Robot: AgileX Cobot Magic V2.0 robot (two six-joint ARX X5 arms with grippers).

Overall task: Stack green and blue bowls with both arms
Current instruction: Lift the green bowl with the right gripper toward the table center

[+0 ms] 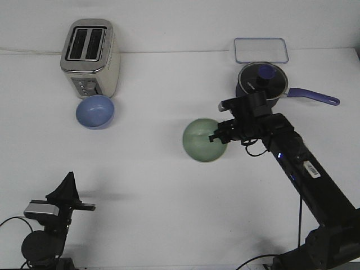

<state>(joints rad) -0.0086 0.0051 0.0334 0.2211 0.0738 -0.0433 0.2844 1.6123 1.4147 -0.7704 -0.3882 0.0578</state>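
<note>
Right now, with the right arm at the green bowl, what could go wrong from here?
1. The right pincer meets the green bowl only at its rim, so the bowl might tip or slip when lifted.
2. The blue bowl sits against the toaster, leaving little room for stacking there.
3. The saucepan is close behind the right arm's wrist.

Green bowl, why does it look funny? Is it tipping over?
Yes. The green bowl is tipped so its inside faces the camera, with the right gripper at its rim. The blue bowl sits upright in front of the toaster. Nothing looks spilled or broken.
</note>
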